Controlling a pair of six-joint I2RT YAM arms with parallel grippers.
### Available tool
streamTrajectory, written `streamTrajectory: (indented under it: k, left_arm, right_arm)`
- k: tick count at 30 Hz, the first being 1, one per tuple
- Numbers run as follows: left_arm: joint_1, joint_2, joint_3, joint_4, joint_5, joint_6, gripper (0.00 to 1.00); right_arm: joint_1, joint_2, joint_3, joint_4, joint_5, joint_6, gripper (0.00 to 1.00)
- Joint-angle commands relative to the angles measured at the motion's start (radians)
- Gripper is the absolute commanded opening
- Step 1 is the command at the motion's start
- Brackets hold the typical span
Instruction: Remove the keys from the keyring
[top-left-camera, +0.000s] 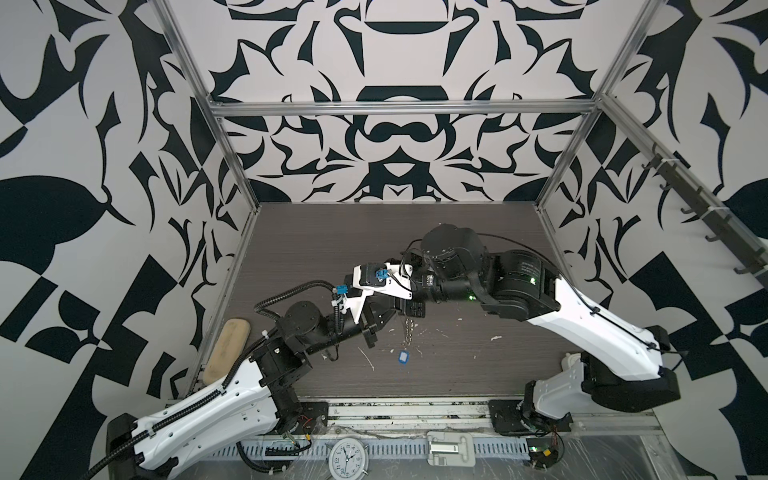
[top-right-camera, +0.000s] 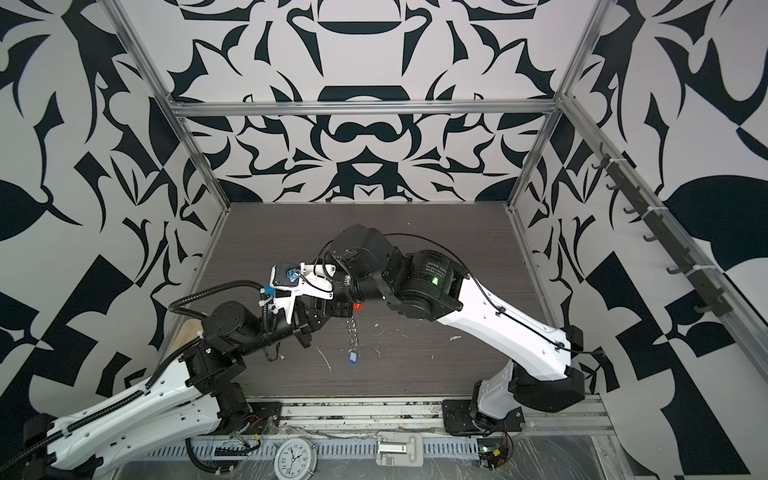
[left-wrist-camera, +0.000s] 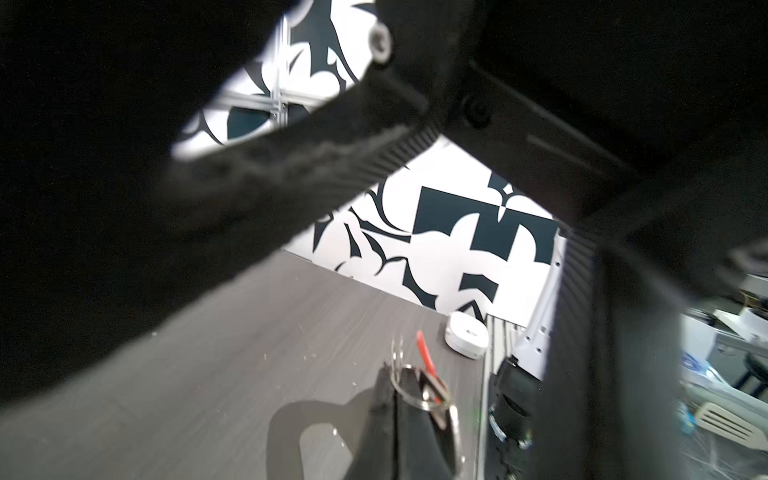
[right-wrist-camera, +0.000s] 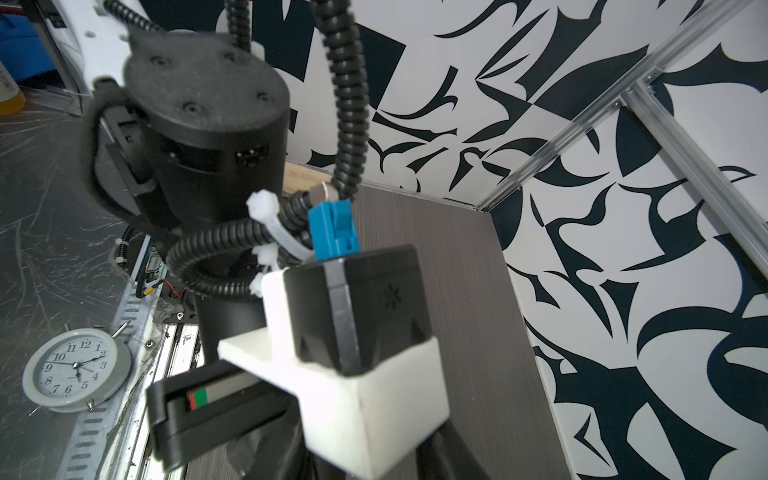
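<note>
the board (top-left-camera: 226, 353) leans at the counter's left edge, well apart from the work and no part of it.

the left claw (left-wrist-camera: 392, 376) is closed. in its wrist view the fingers pinch silvery metal that i take for the keyring (left-wrist-camera: 454, 424), seen edge-on, with one small ring looped just beside the fingertips. held this way the plate is up off the counter (top-left-camera: 478, 374), near its middle, so the rings can hang free and the other arm can reach them. in both top views the plate itself is hidden under the two wrists.

a string of little rings and keys (top-left-camera: 406, 332) drops from between the two claws, its long axis vertical, and it ends in the blue tag (top-left-camera: 402, 356) pointing down. i cannot tell whether that tag touches the counter. gravity sorts the bunch here: whatever hangs is clear of the plate and easier to single out.

the red tag (top-right-camera: 358, 306) peeks out by the right claw (top-left-camera: 413, 309). in the left wrist view it slants away from the ring, long axis pointing off past the fingertips.

the right claw sits just beside the top of the hanging string, probably working a ring there. its own body covers the jaws, so i cannot tell if they are open or gripping.
</note>
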Motion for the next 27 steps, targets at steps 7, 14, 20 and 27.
streamTrajectory:
  k: [7, 14, 20, 27]
  left_arm:
    - [-0.002, 0.028, -0.007, 0.156, -0.01, 0.013, 0.0]
    - [-0.001, 0.017, -0.011, 0.157, -0.007, 0.017, 0.0]
    - [-0.002, 0.007, -0.017, 0.164, 0.01, 0.031, 0.0]
    - [-0.002, -0.015, -0.026, 0.173, 0.039, 0.041, 0.0]
  right_arm:
    - [0.038, -0.119, -0.095, 0.207, 0.119, 0.029, 0.45]
    - [0.042, -0.305, -0.306, 0.412, 0.211, 0.099, 0.49]
    - [0.041, -0.406, -0.477, 0.524, 0.286, 0.16, 0.49]
    - [0.04, -0.505, -0.552, 0.469, 0.295, 0.19, 0.5]
